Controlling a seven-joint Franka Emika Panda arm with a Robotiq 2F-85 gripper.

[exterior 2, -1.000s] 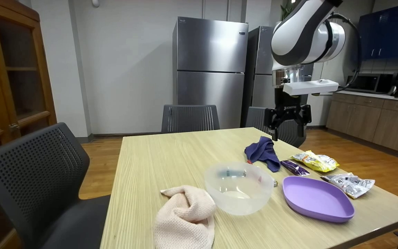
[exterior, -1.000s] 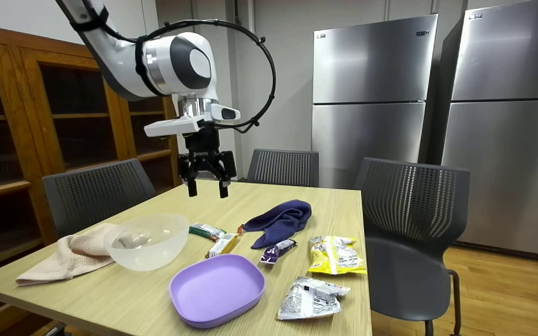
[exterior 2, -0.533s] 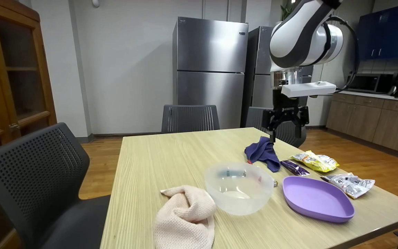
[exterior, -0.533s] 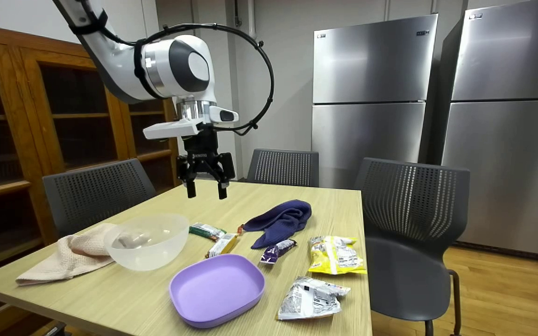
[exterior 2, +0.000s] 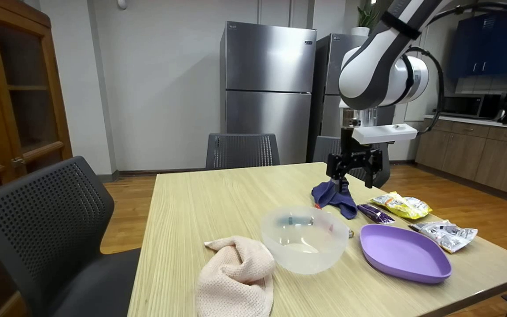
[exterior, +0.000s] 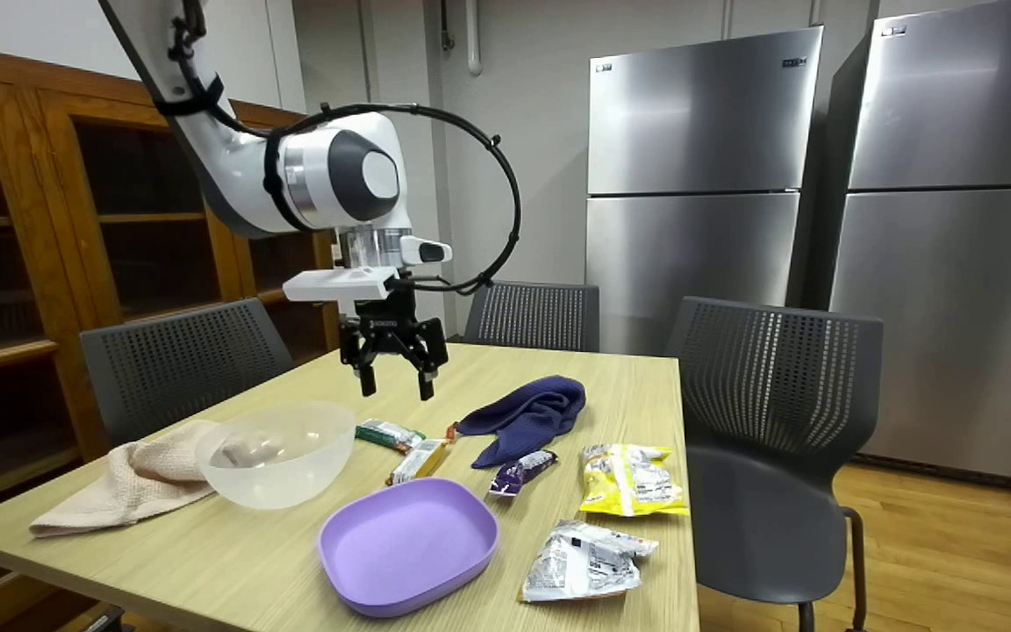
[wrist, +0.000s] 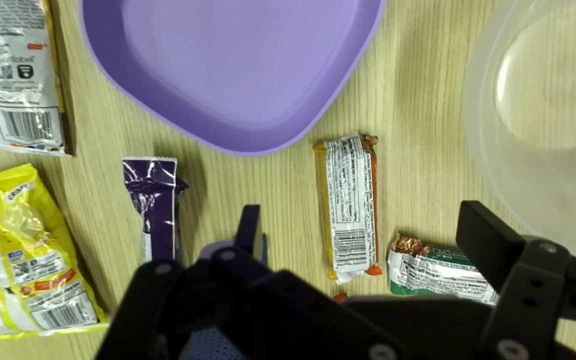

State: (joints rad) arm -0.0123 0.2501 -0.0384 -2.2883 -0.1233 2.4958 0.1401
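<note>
My gripper [exterior: 397, 389] hangs above the table with its jaws wide apart and nothing between them; it touches no object. In the wrist view the yellow-and-orange wrapped bar [wrist: 350, 205] lies on the table below, between the two fingertips as seen from above. A green wrapped bar [wrist: 443, 272] is under the right-hand finger, which covers its end. To the left lies a purple wrapped bar [wrist: 160, 205], its lower end hidden by the gripper. The dark blue cloth [exterior: 530, 417] lies crumpled beyond the bars; in the wrist view the gripper hides most of it.
A purple tray [exterior: 409, 544] and a frosted bowl [exterior: 276, 456] stand near the bars. Beside the bowl is a pink cloth [exterior 2: 238, 277]. Yellow [exterior: 630, 478] and silver [exterior: 586, 562] snack bags lie by the table edge. Chairs [exterior: 773, 439] surround the table.
The arm has come down, so my gripper is lower over the table. It has also shifted slightly sideways. The jaws stay wide apart, and the objects on the table have not moved.
</note>
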